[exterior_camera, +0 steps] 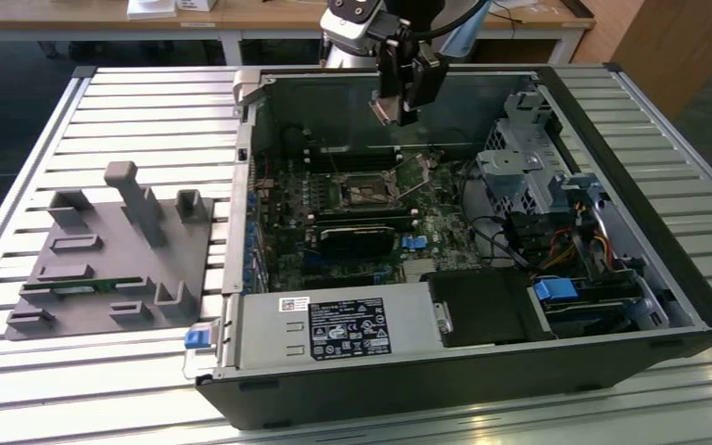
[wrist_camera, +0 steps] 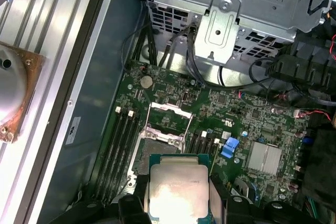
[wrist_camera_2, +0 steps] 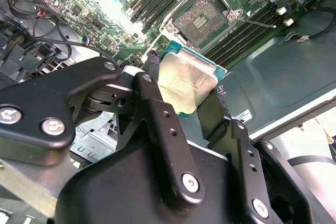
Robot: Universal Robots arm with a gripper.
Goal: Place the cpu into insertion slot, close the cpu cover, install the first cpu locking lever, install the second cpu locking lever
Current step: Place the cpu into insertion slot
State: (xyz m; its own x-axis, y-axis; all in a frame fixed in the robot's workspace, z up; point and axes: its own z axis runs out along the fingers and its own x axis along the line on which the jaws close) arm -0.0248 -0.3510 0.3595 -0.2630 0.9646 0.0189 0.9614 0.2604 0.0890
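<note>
- Step in hand, as I judge it: the first one, bringing the chip (wrist_camera: pixel 178 190) to the socket (wrist_camera: pixel 157 150). The chip is not yet in the socket.
- The tool (exterior_camera: pixel 400 113) hangs inside the open computer case (exterior_camera: pixel 578 371), above the green board (wrist_camera: pixel 247 124) and clear of it.
- The tool is closed on the chip. In the second wrist view its two black fingers (wrist_camera_2: pixel 157 108) press on opposite edges of the chip, and the dull metal top faces the camera.
- In the first wrist view the chip is just beside the socket, not over it.
- The socket is bare. The cover (wrist_camera: pixel 169 107) looks folded back at the far side of the socket, so the way in seems free.
- A thin wire lever (wrist_camera_2: pixel 260 23) lies beside the socket; it looks unhooked, but I cannot tell this for certain.
- The placing calls for care, I think: the chip must come square over the socket and go down flat, because a tilted chip could harm the fine contacts.
</note>
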